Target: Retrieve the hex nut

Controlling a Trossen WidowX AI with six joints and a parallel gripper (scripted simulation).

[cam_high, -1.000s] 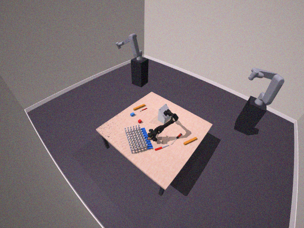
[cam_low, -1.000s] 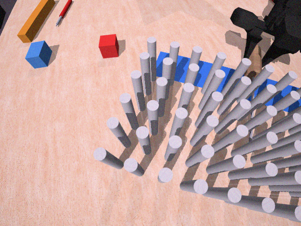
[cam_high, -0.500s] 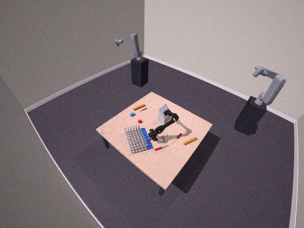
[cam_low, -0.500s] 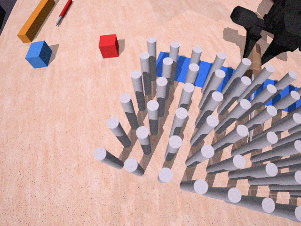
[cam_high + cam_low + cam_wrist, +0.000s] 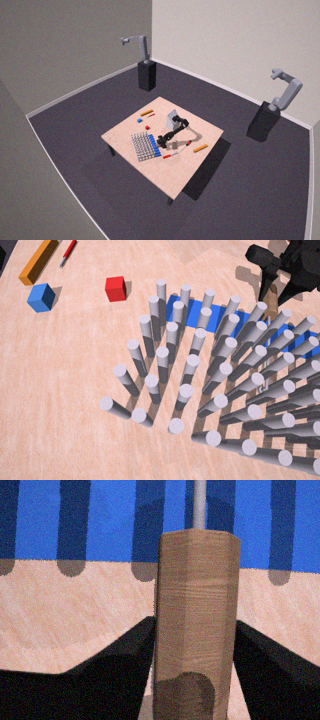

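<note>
A: The jaws are pinching the wooden handle [image 5: 196, 625] of the hook tool, one black finger [image 5: 117, 652] on each side of it.

B: Why so far back on the handle?

A: My guess is to keep the gripper [image 5: 271, 292] outside the field. Only the thin metal shaft [image 5: 268, 343] runs in along a lane between the spacers [image 5: 197, 339], so nothing bulky comes near them.

B: And the nut?

A: I cannot pick it out for certain. The bent tip [image 5: 262, 388] sits low in the lane, deep in the field, and the nut may be at it or hidden by a spacer. No nut shows on the stretch of blue taped strip [image 5: 115, 520] in the wrist view.

B: So the drag looks unfinished?

A: I judge so. The strip lies between the spacers and the gripper, so a straight pull along the lane would bring the nut onto it.

B: Anything else around?

A: On the tabletop [image 5: 51, 369], well apart from the field: a red cube [image 5: 115, 288], a blue cube [image 5: 40, 297], an orange bar [image 5: 37, 261] and a red pen [image 5: 67, 252].
</note>
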